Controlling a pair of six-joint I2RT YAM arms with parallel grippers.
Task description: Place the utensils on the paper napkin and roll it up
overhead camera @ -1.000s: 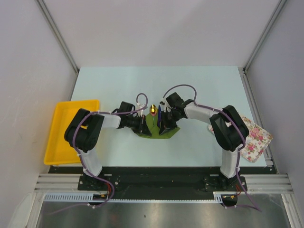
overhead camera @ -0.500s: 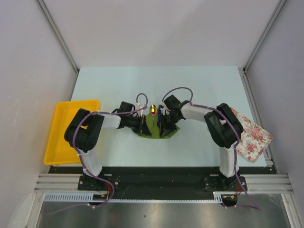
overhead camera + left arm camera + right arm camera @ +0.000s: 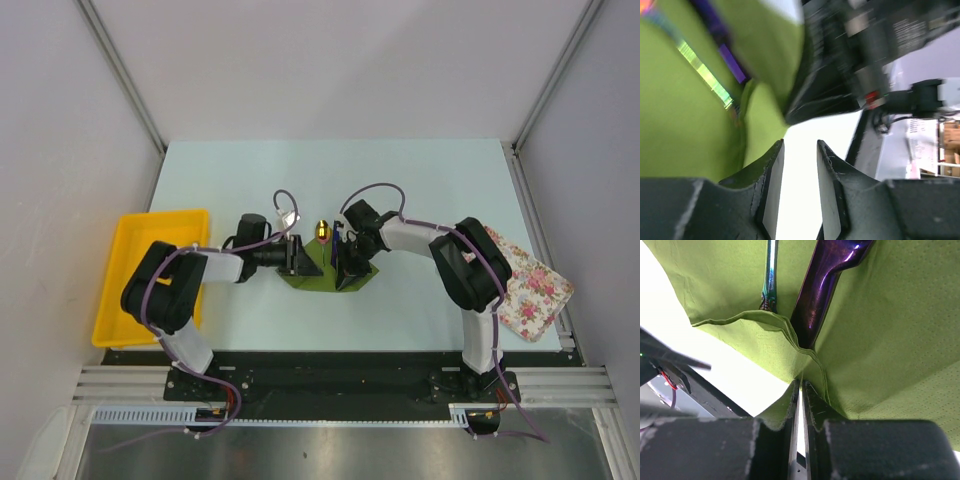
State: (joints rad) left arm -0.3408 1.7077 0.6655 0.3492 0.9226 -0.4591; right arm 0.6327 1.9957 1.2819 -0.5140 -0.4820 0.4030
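Green paper napkin (image 3: 320, 272) lies on the surface (image 3: 420, 180), between the two arms. The utensils (image 3: 820, 285) lie on it side by side, their long way running from near to far, with the gold spoon head (image 3: 323, 231) at the far end. The right gripper (image 3: 800, 410) is almost closed and pinches a fold on the napkin's right side. The left gripper (image 3: 797, 195) is a little open and holds nothing, above the napkin near the utensils. I think the roll must go sideways, across the utensils.
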